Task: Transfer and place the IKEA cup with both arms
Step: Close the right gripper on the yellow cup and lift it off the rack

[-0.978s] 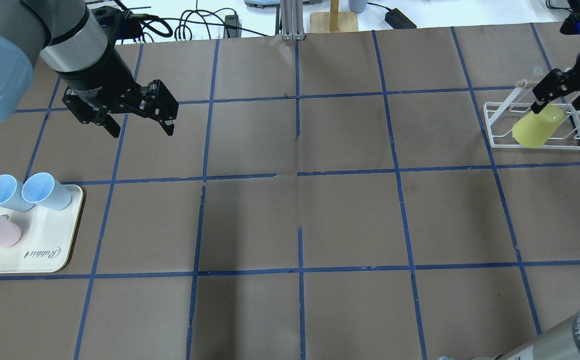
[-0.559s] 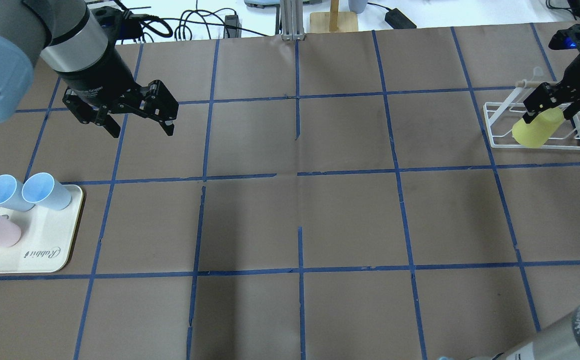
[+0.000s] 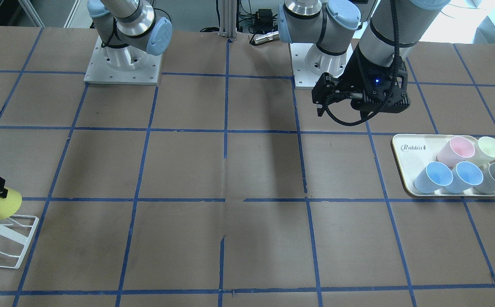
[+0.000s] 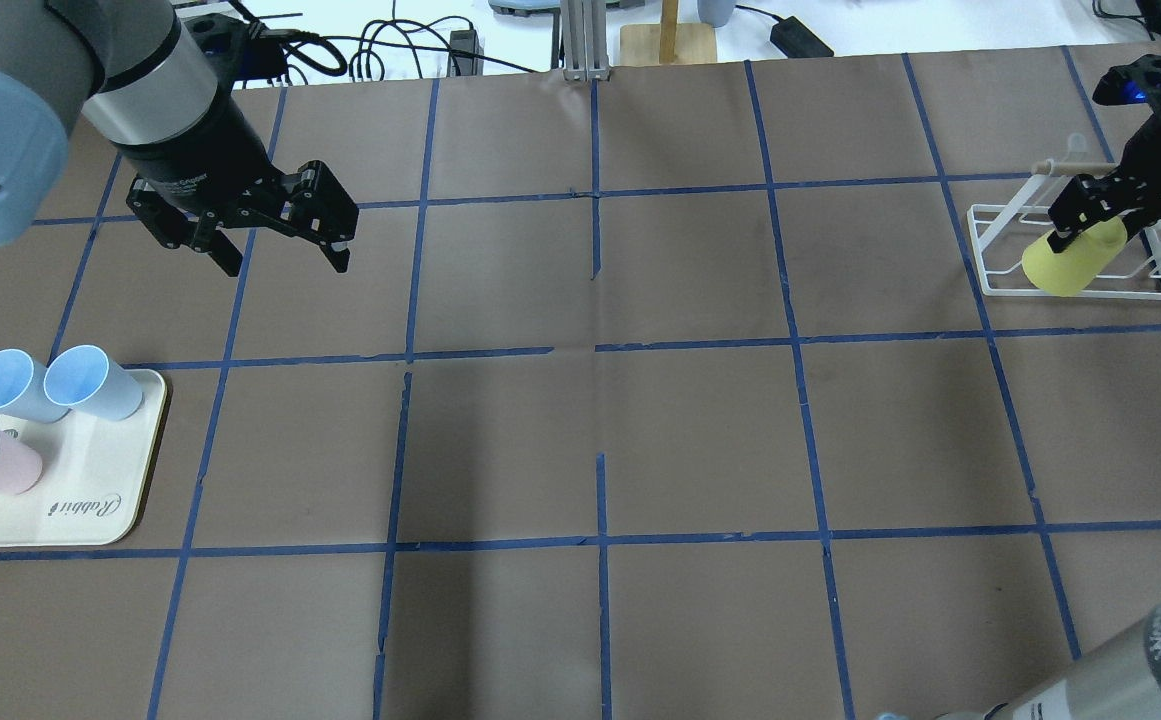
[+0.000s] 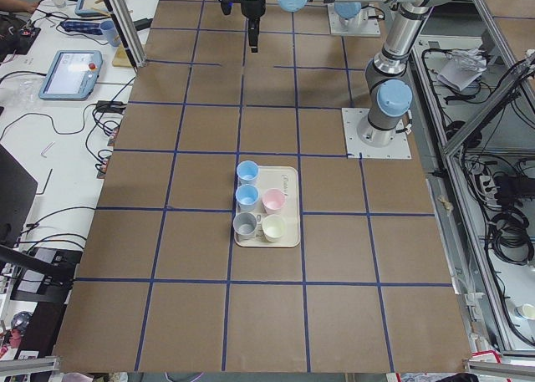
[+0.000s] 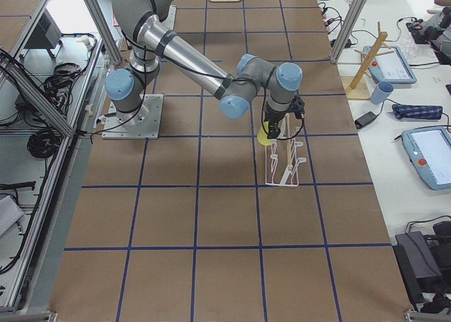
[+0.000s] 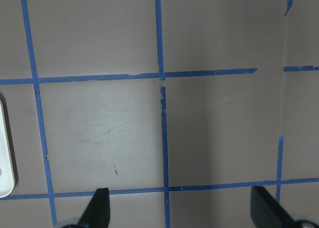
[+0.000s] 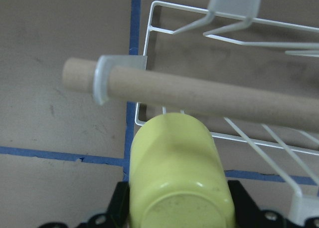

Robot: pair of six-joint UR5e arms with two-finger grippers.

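The right pincer (image 4: pixel 1100 228) has closed since a second ago and now clamps the base end of the cup (image 4: pixel 1068 262), which has shifted slightly in the rack (image 4: pixel 1120 294) at the upper right of the overhead view. The cup lies tilted, base toward the pincer and mouth pointing down and left. In the right wrist view a dowel (image 8: pixel 199 96) crosses just past its mouth end. The left pincer (image 4: pixel 286 262) hangs wide open and empty at upper left, well apart across the table (image 4: pixel 700 430). The right arm is nearer, and the handover probably needs the cup drawn leftward, clear of the dowel.
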